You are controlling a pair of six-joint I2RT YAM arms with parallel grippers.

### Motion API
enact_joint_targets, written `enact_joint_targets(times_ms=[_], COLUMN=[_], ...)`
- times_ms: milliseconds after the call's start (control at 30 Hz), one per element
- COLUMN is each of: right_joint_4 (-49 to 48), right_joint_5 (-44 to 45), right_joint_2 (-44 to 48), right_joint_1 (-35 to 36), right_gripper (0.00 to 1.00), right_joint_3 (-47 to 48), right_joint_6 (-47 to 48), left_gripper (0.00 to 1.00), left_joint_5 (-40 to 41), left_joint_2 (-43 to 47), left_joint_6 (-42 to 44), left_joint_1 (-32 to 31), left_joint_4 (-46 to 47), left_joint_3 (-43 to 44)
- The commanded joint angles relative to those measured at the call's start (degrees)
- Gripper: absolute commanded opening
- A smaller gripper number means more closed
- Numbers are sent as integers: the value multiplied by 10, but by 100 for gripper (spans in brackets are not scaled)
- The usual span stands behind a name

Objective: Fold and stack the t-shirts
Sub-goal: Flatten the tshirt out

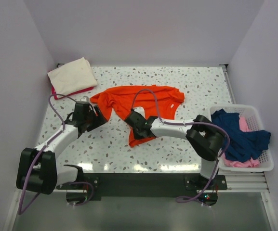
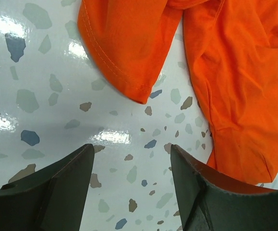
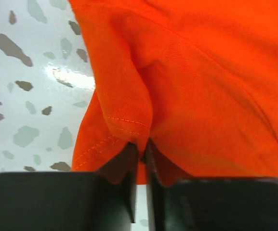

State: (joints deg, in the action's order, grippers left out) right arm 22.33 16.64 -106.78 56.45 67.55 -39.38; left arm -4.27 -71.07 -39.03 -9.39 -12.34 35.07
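Observation:
An orange t-shirt (image 1: pixel 143 103) lies crumpled in the middle of the speckled table. My right gripper (image 1: pixel 131 119) is shut on a hemmed fold of the orange t-shirt (image 3: pixel 129 108) near its lower left edge. My left gripper (image 1: pixel 96 118) is open and empty over bare table, just left of the shirt's sleeve (image 2: pixel 124 53). A folded cream t-shirt (image 1: pixel 72 76) over a pink one sits at the far left corner. Dark blue and pink shirts (image 1: pixel 240 134) fill a white basket.
The white basket (image 1: pixel 268 163) stands at the right edge of the table. White walls close in the table on the left, back and right. The arm bases stand on the dark strip at the near edge.

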Motion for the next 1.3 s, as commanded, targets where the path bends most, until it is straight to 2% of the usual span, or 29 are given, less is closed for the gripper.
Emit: enact_joint_targets(times_ms=[0, 33, 300, 500, 833, 933, 967, 1100, 1267], right_joint_4=[40, 53, 124, 144, 138, 135, 135, 143, 167], right_joint_5=[64, 73, 118, 120, 110, 107, 105, 95, 87], right_joint_2=[20, 31, 230, 249, 239, 239, 239, 246, 279], right_joint_1=[-7, -11, -134, -152, -153, -154, -155, -155, -156], right_gripper=[8, 0, 0, 0, 0, 0, 0, 0, 1], right_joint_3=[14, 3, -118, -119, -112, -114, -114, -117, -131], right_joint_6=[-11, -11, 18, 43, 53, 54, 54, 61, 66], left_gripper=[69, 69, 62, 56, 49, 36, 24, 0, 0], left_joint_5=[9, 10, 17, 41, 104, 125, 134, 176, 202], left_joint_2=[-10, -17, -64, -111, -127, -124, -123, -81, 9], left_joint_6=[-12, -15, -25, -39, -51, -48, -48, -29, 7], left_joint_1=[2, 2, -7, -32, -56, -63, -63, -48, 15], left_joint_4=[37, 37, 55, 59, 28, 14, 1, -52, -109], left_joint_3=[1, 3, 24, 40, 52, 54, 57, 76, 84])
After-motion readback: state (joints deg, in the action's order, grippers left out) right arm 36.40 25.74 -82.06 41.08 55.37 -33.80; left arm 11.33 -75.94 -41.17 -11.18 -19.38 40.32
